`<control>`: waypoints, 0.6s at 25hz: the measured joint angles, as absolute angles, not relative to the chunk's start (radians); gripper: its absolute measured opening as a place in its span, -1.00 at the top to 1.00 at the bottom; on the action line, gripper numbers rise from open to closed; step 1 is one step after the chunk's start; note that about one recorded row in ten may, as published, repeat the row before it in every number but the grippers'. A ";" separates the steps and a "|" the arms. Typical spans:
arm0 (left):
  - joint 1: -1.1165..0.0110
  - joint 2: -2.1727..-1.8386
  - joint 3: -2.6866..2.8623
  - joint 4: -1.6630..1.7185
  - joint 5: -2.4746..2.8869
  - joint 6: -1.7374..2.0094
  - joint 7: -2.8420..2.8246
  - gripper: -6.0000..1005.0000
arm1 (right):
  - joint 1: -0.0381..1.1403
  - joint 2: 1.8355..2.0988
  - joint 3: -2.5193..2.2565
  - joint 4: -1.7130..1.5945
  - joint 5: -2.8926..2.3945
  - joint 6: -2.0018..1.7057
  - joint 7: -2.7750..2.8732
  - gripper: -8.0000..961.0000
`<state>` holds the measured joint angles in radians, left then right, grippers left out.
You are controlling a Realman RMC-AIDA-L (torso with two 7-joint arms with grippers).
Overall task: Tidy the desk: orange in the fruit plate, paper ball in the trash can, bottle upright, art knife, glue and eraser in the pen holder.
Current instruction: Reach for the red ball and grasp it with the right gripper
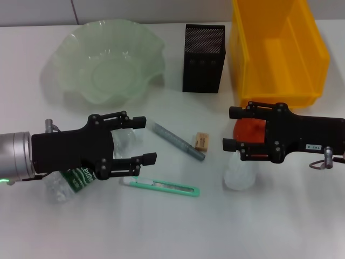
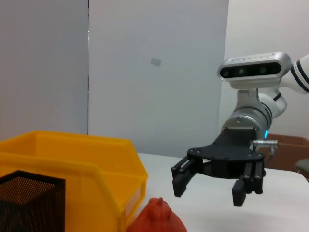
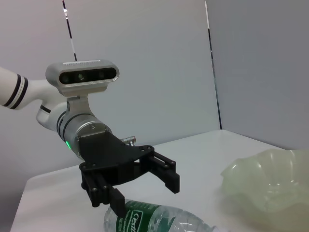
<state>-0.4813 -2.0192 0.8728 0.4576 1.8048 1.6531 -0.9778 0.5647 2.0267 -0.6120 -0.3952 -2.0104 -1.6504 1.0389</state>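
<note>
My left gripper (image 1: 150, 140) is open and hovers over the clear bottle (image 1: 80, 178), which lies on its side with a green label. The right wrist view shows the same gripper (image 3: 144, 197) just above the bottle (image 3: 159, 220). My right gripper (image 1: 228, 128) is open above the orange (image 1: 249, 129). The left wrist view shows this gripper (image 2: 207, 193) apart from the orange (image 2: 157, 217). A white paper ball (image 1: 240, 172) lies just in front of it. The grey glue stick (image 1: 178, 141), tan eraser (image 1: 201, 141) and green art knife (image 1: 167, 187) lie between the arms.
The green glass fruit plate (image 1: 108, 59) stands at the back left. The black mesh pen holder (image 1: 203, 58) is at the back centre. The yellow bin (image 1: 277, 48) is at the back right, close behind the right gripper. The table is white.
</note>
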 joint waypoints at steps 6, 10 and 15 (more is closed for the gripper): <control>-0.482 -2.020 0.873 0.462 1.816 1.654 -0.979 -0.52 | 0.564 2.026 -0.612 -0.398 -2.012 -1.649 1.035 -0.60; -0.482 -2.020 0.873 0.462 1.816 1.654 -0.976 -0.51 | 0.564 2.026 -0.613 -0.399 -2.013 -1.649 1.035 -0.60; -0.482 -2.021 0.873 0.462 1.816 1.654 -0.973 -0.50 | 0.559 2.026 -0.609 -0.414 -2.014 -1.659 1.039 -0.59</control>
<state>-0.4817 -2.0214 0.8729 0.4618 1.8162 1.6538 -0.9735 0.5589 2.0263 -0.6088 -0.4140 -2.0144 -1.6594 1.0392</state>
